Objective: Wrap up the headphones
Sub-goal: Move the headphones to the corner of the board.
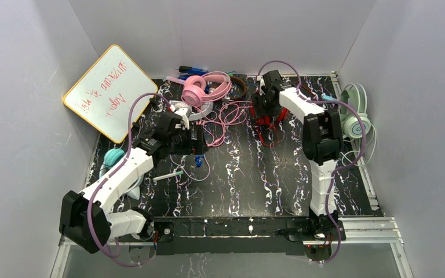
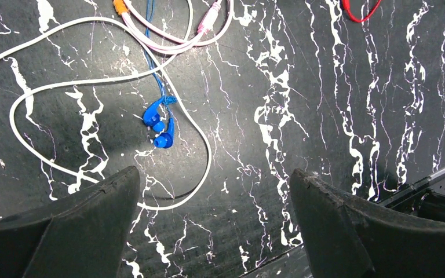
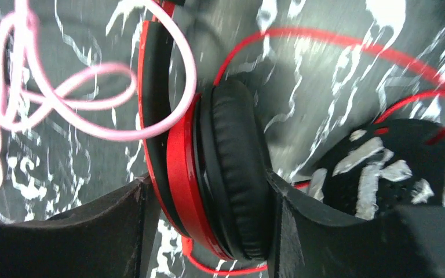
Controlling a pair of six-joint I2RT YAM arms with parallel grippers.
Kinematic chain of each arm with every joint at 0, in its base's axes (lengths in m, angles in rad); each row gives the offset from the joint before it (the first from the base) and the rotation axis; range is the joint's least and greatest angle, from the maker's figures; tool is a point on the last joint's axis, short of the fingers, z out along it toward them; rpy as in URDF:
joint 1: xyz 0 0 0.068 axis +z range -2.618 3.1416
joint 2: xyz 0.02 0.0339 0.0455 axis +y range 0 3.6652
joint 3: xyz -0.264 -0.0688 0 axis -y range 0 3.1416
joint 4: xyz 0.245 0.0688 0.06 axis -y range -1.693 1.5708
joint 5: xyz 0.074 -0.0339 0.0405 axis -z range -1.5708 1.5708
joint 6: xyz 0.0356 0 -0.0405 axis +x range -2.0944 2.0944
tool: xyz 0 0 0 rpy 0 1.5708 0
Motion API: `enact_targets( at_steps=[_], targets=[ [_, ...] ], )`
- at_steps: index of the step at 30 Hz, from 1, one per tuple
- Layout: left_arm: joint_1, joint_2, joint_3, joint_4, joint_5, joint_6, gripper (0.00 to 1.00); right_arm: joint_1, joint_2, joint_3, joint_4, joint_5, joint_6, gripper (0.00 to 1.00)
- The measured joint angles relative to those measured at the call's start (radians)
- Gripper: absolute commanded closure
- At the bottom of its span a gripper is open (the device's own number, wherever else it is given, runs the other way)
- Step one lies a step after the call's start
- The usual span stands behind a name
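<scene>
Clamping red headphones (image 3: 234, 168), right gripper (image 3: 210, 186) (left gripper (image 2: 214, 176) gapes).

Grey partition walls (image 1: 17, 87) and whiteboard (image 1: 110, 92) suggest a lab

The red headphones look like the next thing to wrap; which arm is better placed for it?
Right. The right pincer grips the red headphones by an ear cup. The left pincer hangs open above the table, by small blue earbuds, away from them.

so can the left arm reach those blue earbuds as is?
Probably yes. The left gripper is open above bare table, and the blue earbuds lie just ahead of its fingers, uncovered; only a white cord loops around them.
</scene>
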Motion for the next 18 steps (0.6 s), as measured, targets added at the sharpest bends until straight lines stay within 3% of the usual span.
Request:
enact_targets(
  at_steps=[10, 14, 16, 18],
  targets=[
    [0.0, -0.106, 0.0, -0.05, 0.001, -0.016, 0.05, 0.021, -0.463, -0.493, 0.017, -0.048, 0.115, 0.38],
    [0.0, -0.112, 0.0, -0.054, 0.017, -0.031, 0.06, 0.107, -0.638, -0.611, -0.002, -0.077, 0.167, 0.37],
    [-0.004, -0.107, 0.0, -0.054, 0.028, -0.039, 0.06, 0.18, -0.705, -0.666, -0.017, -0.09, 0.193, 0.34],
    [-0.009, -0.105, 0.0, -0.054, 0.034, -0.046, 0.06, 0.239, -0.758, -0.715, -0.036, -0.107, 0.215, 0.23]
  ],
)
